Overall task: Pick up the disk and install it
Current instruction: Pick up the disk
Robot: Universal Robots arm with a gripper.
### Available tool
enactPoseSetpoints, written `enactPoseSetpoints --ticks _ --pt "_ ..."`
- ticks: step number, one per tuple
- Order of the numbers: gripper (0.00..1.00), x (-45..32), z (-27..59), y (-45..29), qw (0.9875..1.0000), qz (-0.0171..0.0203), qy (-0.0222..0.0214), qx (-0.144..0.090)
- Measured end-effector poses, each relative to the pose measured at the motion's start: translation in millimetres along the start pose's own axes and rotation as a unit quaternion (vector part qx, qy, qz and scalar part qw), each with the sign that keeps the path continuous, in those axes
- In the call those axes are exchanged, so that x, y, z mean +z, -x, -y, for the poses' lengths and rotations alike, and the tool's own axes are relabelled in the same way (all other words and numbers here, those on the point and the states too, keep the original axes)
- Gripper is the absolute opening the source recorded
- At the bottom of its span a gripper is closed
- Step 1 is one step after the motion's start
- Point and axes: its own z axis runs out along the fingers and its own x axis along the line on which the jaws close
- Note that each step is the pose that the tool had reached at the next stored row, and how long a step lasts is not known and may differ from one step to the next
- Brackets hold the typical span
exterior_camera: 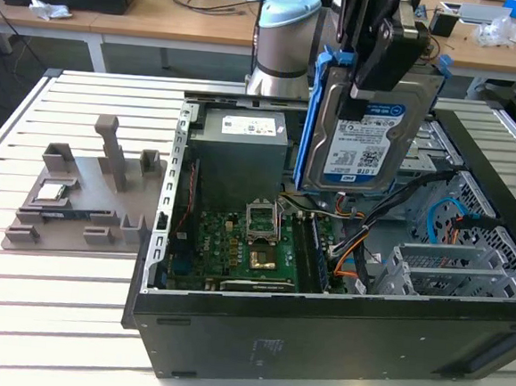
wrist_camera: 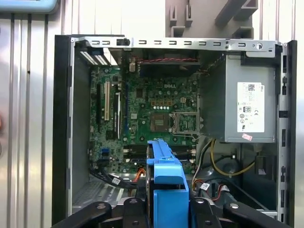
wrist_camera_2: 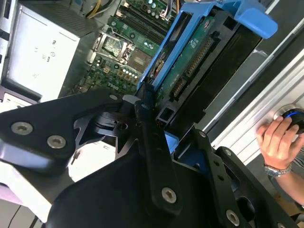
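The black gripper (exterior_camera: 367,85) pinches the upper edge of the flat silver-grey disk (exterior_camera: 362,139), blue-and-white labelled and blue-bracketed. It holds the disk upright in open air above the open black computer case (exterior_camera: 318,341). The disk's lower edge hangs over the green motherboard (exterior_camera: 227,240), near the grey power-supply box (exterior_camera: 243,160).

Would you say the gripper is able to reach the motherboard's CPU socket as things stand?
Probably not: the gripper is shut on the disk, which hangs below it and would meet the CPU socket first.
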Motion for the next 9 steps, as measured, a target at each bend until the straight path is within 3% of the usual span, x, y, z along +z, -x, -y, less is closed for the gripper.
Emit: enactPoseSetpoints --ticks 9 --pt "0.37 1.1 6.6 -20.6 1.0000 0.0000 0.0000 0.000"
